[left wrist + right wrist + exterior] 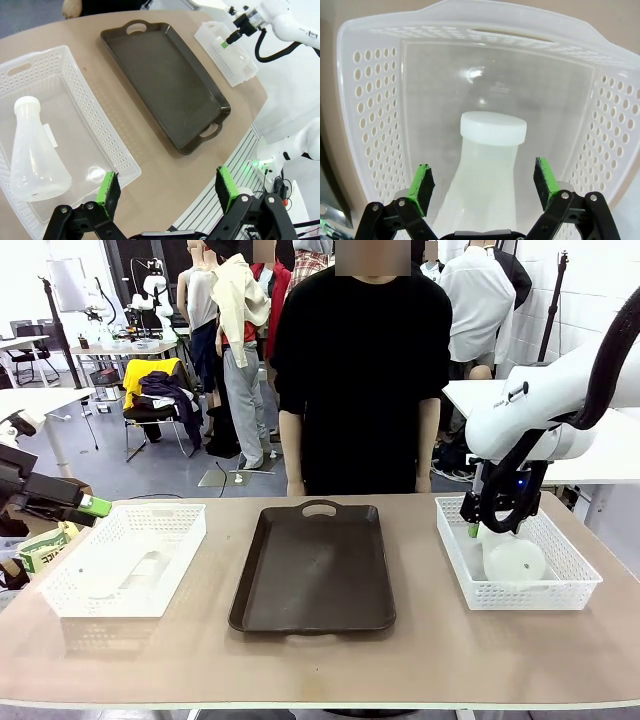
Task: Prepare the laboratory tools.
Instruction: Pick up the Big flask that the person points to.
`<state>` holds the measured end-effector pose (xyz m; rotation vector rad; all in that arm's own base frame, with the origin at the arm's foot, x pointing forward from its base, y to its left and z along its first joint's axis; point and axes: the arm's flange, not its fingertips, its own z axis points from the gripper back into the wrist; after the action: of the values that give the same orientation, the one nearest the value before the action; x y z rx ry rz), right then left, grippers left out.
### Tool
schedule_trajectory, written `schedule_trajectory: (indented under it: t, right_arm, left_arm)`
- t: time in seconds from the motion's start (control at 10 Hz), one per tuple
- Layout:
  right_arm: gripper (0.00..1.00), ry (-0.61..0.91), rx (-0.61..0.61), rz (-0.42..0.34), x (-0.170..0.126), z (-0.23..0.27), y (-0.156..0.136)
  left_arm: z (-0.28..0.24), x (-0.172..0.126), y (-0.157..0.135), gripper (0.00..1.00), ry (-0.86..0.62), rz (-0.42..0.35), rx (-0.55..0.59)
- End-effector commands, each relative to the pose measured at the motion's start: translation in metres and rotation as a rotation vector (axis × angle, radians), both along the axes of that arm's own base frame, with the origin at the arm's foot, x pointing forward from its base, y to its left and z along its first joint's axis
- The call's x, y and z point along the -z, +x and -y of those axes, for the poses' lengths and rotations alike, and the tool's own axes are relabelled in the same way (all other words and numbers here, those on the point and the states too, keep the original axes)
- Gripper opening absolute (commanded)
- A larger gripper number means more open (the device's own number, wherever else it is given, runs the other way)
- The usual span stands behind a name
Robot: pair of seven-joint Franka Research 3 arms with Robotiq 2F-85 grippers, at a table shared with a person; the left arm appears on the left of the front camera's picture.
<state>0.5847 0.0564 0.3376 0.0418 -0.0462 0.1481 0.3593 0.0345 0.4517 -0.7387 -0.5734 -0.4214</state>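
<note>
No legible text, brand, number or sign anywhere. Faint moulded mark (500, 89) on floor of white perforated plastic basket (367, 110), too small to read. Print on green-and-white carton (42, 552) beside table's left end, too blurred to read.

Front: facing 12 o'clock across the counter (320, 660).
Left wrist: looking down from high, sharing the tray (165, 85) with front.
Right wrist: looking closely into the 3 o'clock basket (370, 100).
</note>
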Motion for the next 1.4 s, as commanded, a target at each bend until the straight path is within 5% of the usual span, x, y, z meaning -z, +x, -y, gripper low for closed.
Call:
schedule_trajectory:
  t: [0.0,0.2,0.7,0.8,1.3]
  right_arm:
    - [1.00,-0.015,0.016,0.015,0.004,-0.002,0.009]
    - [1.00,-0.016,0.023,0.014,0.003,-0.001,0.010]
    - [0.11,-0.040,0.059,0.008,0.009,0.002,0.013]
    - [0.00,-0.051,0.063,-0.001,0.013,0.003,0.014]
    - [0.00,-0.054,0.083,-0.032,0.031,0.011,0.011]
  left_arm:
    - [-0.002,0.003,0.001,1.00,-0.019,0.024,0.014]
    - [-0.002,0.003,0.001,1.00,-0.019,0.024,0.014]
    - [-0.002,0.003,0.001,1.00,-0.019,0.024,0.014]
    - [-0.002,0.003,0.001,1.00,-0.019,0.024,0.014]
    - [-0.002,0.003,0.001,1.00,-0.019,0.024,0.014]
